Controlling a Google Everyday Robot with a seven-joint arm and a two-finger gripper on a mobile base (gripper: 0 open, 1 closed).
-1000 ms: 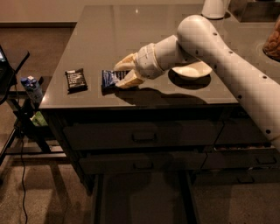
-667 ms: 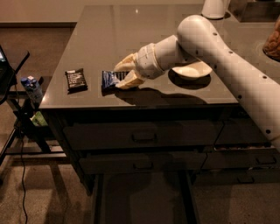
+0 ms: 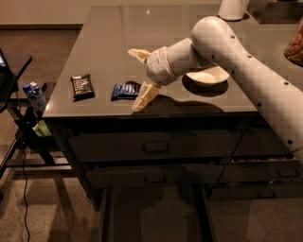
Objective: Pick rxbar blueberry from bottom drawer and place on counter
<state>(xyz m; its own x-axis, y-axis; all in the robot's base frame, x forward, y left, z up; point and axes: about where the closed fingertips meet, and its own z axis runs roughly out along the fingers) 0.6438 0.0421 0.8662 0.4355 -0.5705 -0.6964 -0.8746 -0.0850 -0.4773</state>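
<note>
The rxbar blueberry (image 3: 125,90), in a dark-blue wrapper with white lettering, lies flat on the counter (image 3: 142,33) near its front edge. My gripper (image 3: 140,78) hangs just right of the bar and slightly above the counter. It is open and empty, with one finger (image 3: 145,97) low by the bar's right end and the other finger (image 3: 138,54) raised behind. The bottom drawer (image 3: 154,215) stands pulled out below, and its dark floor shows nothing on it.
A black-brown wrapped bar (image 3: 82,86) lies left of the blue bar. A white bowl (image 3: 208,75) sits behind my arm. A white container (image 3: 233,8) stands at the back and a bowl of snacks (image 3: 296,45) at the right edge. Two upper drawers (image 3: 154,147) are shut.
My gripper has opened and let go of the blue bar. The bar stays on the counter.
</note>
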